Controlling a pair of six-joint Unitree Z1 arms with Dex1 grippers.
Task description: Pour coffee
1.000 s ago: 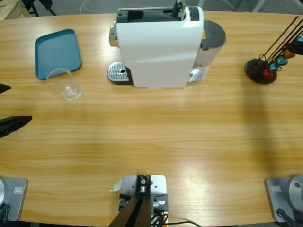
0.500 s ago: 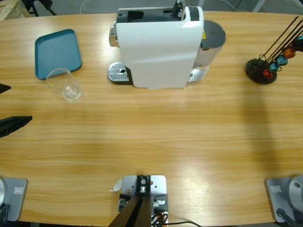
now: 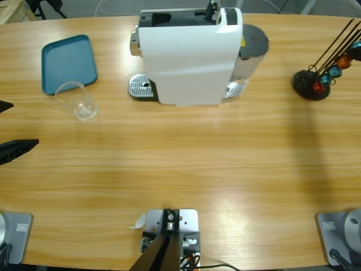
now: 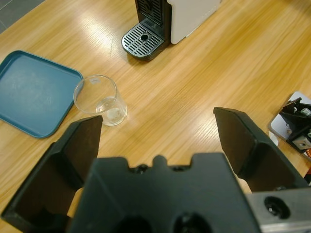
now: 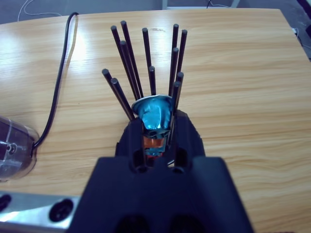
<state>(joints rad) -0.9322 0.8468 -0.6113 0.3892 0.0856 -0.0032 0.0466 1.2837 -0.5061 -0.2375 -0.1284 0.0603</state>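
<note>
The left gripper (image 4: pixel 158 131) has its two black jaws spread wide apart with nothing between them, hovering above the wooden table (image 4: pixel 194 82). Just ahead of the left jaw stands a clear glass cup (image 4: pixel 100 99), upright, close to the jaw's tip but not touching it. No amber-brown coffee can be made out in the cup; its bottom looks clear. Beyond the cup and off to that same side lies a teal tray (image 4: pixel 31 92), flat on the table, with the cup just off its edge. Farther ahead, past the open gap between the jaws, is the white coffee machine (image 4: pixel 187 17) with its perforated metal drip grate (image 4: pixel 144 41) facing the gripper. The right gripper (image 5: pixel 154 127) is closed on a blue coffee capsule (image 5: pixel 153 112), held between the jaw tips, with an orange capsule (image 5: pixel 151 142) showing just below it, not between the jaws. Around and beyond the held capsule rise the thin black rods of a capsule holder (image 5: pixel 146 63). Off to one side a black cable (image 5: pixel 60 73) runs across the table toward the clear water tank (image 5: pixel 12 148) of the machine. In the high view, the left gripper's jaw tips show at the table's edge, well apart from the machine (image 3: pixel 189 56).
</note>
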